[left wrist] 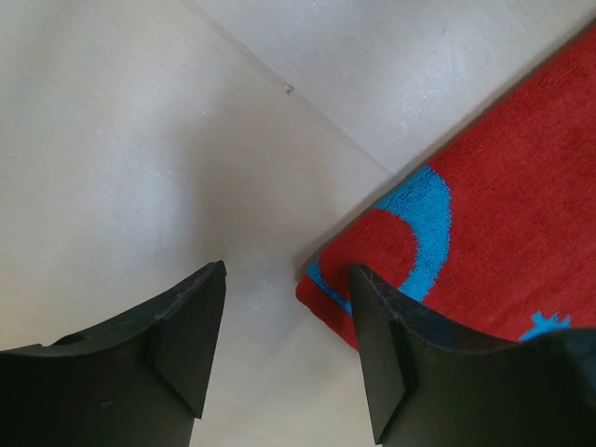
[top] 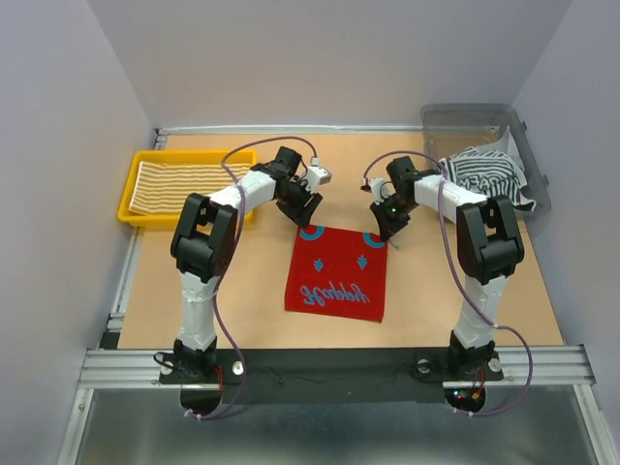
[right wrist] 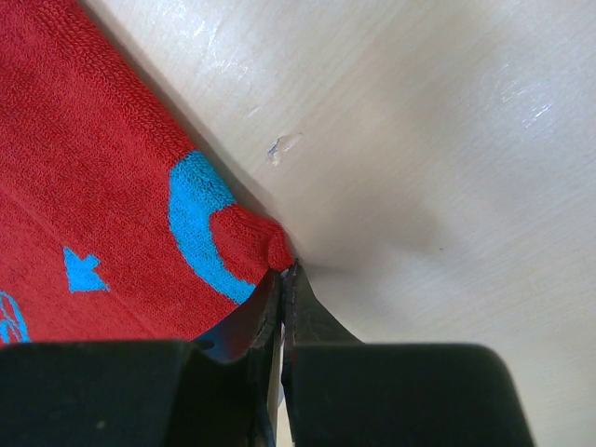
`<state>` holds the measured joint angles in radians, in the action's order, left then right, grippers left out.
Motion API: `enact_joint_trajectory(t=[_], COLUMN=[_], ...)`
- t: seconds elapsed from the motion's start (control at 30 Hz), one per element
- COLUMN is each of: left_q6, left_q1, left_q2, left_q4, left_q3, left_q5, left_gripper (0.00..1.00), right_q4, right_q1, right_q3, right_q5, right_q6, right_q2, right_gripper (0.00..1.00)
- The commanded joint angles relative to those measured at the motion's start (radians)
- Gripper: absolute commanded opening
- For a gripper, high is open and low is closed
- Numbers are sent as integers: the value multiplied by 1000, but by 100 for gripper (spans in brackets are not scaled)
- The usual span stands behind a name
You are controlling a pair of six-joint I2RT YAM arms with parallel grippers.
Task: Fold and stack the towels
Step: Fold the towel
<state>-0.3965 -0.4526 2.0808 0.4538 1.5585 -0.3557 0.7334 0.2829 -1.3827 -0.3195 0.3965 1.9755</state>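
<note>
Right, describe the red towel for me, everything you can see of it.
The red towel is a terry-looking rectangle with blue arcs at its far corners, two small blue arrows and blue script. It lies spread flat on the tan table between the arms. The right gripper is shut on its far right corner, which puckers at the fingertips. The left gripper stands open astride the far left corner, not yet closed on it.

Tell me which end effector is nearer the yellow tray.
Left. The left end effector is at the far left corner of the red towel, right of the yellow tray; the right end effector pinches the far right corner, farther off.
</note>
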Motion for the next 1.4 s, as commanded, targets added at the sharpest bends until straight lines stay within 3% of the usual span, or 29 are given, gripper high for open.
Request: enact_joint_trajectory(t=[0.0, 0.33, 0.47, 0.6, 0.73, 0.87, 1.13, 1.37], left_q6=[-30, -21, -21, -16, -19, -27, -57, -28], left_q1=[-5, -14, -12, -14, -12, -9, 17, 29], left_q2=[-34, 24, 54, 71, 93, 99, 47, -71], left_q4=[19, 46, 62, 66, 78, 85, 74, -111], left_q3=[20, 25, 23, 8, 5, 6, 78, 34], left_q5=[-40, -52, -57, -43, -35, -31, -37, 60], left_gripper=[64, 54, 46, 45, 32, 0, 0, 0], right_q4=[14, 0, -5, -9, -12, -17, -51, -175], right_q1=[13, 16, 16, 16, 16, 16, 16, 19], right_q3=[10, 33, 36, 28, 5, -36, -136, -188], right_q5=[39, 66, 76, 94, 94, 94, 155, 220], right_q6=[13, 4, -1, -1, 4, 11, 24, 22], right_q2=[37, 25, 22, 19, 17, 22, 37, 8], right_gripper=[0, 1, 1, 1, 0, 1, 1, 0])
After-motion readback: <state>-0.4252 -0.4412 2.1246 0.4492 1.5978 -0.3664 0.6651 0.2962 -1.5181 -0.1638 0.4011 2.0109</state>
